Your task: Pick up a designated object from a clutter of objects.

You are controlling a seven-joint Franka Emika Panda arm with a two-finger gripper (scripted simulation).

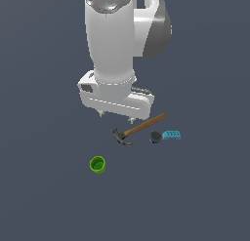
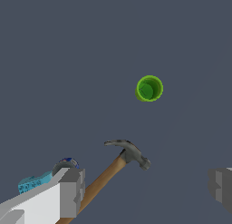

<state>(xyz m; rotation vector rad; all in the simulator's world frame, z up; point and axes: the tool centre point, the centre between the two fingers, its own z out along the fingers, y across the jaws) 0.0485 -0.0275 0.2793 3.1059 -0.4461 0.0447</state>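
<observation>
**Basically: cup is isolated, gripper high and empty, not yet over it**

Cup (image 1: 97,165) stands upright on the floor, mouth up, nothing touching it. It sits well apart from the rest of the clutter, toward the exterior view's left and nearer that camera than the hammer. My read: that spacing makes it the easy pick, since fingers can straddle the rim without nudging anything.

Hammer (image 1: 139,130) lies flat, head end pointing toward the cup, handle running away to the exterior view's right. Alongside the handle sit the dark round thing (image 1: 155,136) and the teal block (image 1: 171,134), just beside each other; I cannot tell whether they touch.

Gripper (image 1: 116,117) hangs above the floor, roughly over the hammer head, offset from the cup. Jaws stand wide apart and hold nothing. Looks like a pre-approach pose: open early, then translate over the cup and descend. That is a judgement only.

View differences:
- Wrist view looks down into the cup (image 2: 149,88) and shows its hollow inside and rim; the exterior view gives only a slanted look.
- Wrist view shows both fingers (image 2: 72,191) with a clear gap between them; in the exterior view only two small tips poke out under the hand.
- Exterior view shows the gripper's height above the floor; the wrist view does not.
- Block (image 2: 34,183) is partly hidden by a finger in the wrist view, fully visible outside.
</observation>
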